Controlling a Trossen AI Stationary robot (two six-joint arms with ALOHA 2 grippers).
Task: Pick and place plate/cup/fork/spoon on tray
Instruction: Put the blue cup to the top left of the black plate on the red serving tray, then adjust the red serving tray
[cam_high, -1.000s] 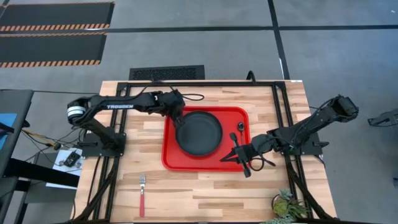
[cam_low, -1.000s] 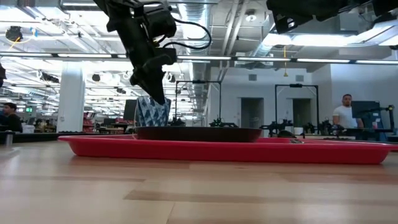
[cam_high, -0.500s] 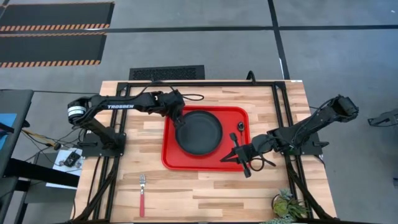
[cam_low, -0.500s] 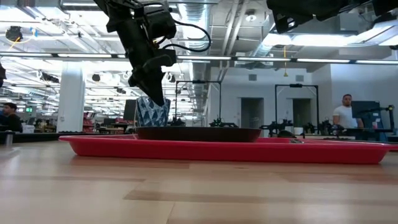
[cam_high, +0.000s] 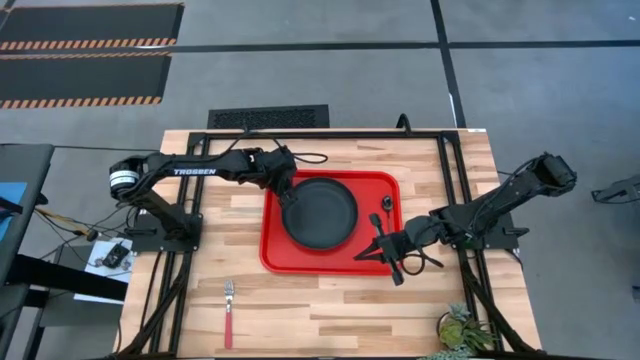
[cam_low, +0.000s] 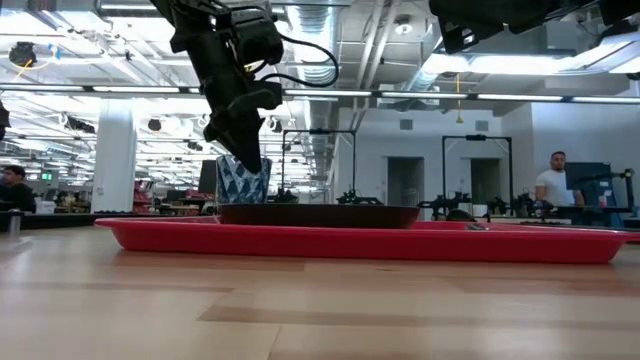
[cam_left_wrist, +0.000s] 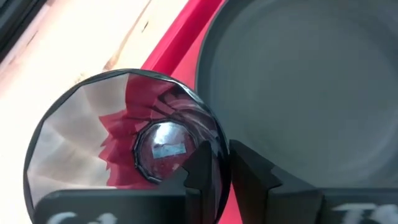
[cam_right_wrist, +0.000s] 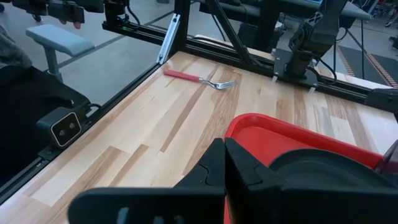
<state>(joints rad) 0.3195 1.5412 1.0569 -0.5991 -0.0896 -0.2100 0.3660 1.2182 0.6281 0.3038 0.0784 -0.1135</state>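
The red tray (cam_high: 385, 185) lies mid-table with the black plate (cam_high: 320, 213) flat in it and the dark spoon (cam_high: 385, 206) on its right part. My left gripper (cam_high: 288, 193) is slightly open at the faceted cup (cam_left_wrist: 124, 143) over the tray's left rim (cam_left_wrist: 180, 37), next to the plate (cam_left_wrist: 305, 93). In the low view the cup (cam_low: 243, 180) is upright under the gripper, and the plate (cam_low: 320, 213) hides its base. The red-handled fork (cam_high: 228, 318) lies on the table near the front left. My right gripper (cam_high: 372, 252) is shut and empty at the tray's near right corner. My left gripper is at the cup's rim (cam_left_wrist: 219, 155) on the side facing the plate. One finger (cam_left_wrist: 198, 167) is inside the cup and one finger (cam_left_wrist: 250, 174) is outside. The fingers come from above, pointing down. The cup stays upright; I cannot tell whether its base is on the tray.
A small potted plant (cam_high: 462, 330) stands at the table's near right corner. Black frame rails (cam_high: 455, 190) run along the table's sides. The right wrist view shows the fork (cam_right_wrist: 199, 79) on bare wood beyond the tray (cam_right_wrist: 273, 134). People show in the room behind.
My left gripper has kept still at the cup, which stays upright.
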